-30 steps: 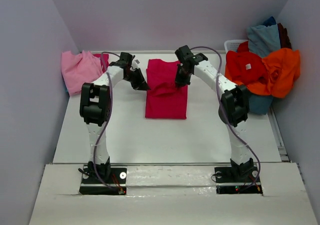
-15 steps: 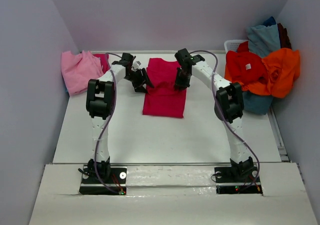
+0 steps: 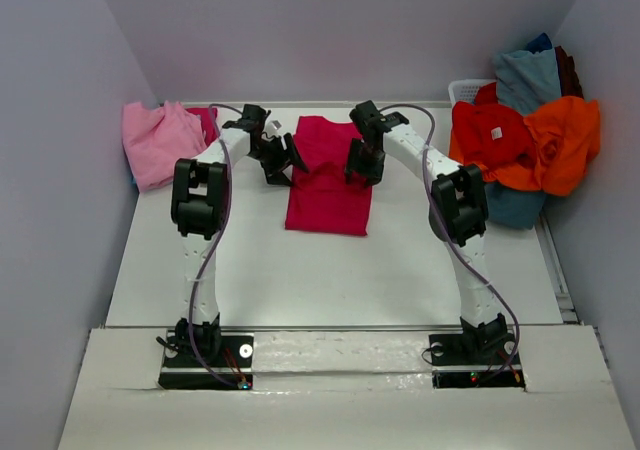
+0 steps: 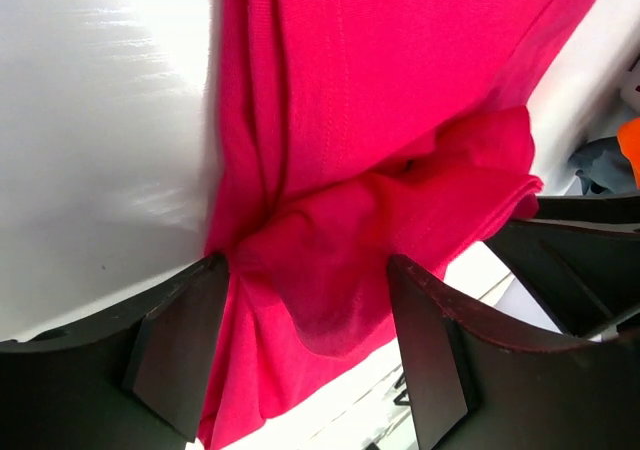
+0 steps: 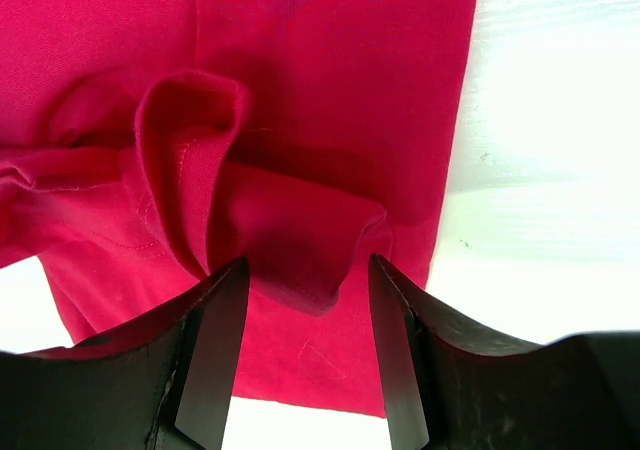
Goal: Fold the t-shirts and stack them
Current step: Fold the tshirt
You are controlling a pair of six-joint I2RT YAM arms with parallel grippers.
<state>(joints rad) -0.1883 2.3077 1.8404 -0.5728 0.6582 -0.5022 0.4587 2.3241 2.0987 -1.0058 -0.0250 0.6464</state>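
A crimson t-shirt lies folded into a long rectangle on the white table, with a loose bunched fold across its middle. My left gripper hovers at the shirt's left edge. In the left wrist view that gripper is open, and a drooping fold of the shirt lies between its fingers without being pinched. At the shirt's right edge my right gripper is also open. The right wrist view shows it straddling a raised fold of the shirt.
A light pink t-shirt lies crumpled at the back left, with a strip of magenta cloth behind it. At the back right, a white basket holds a heap of red, orange and grey-blue tees.
Both grippers have gone from shut to open, letting go of the crimson shirt's folded edge. The shirt's lower end has shifted slightly left, and both arms have drawn in a little.
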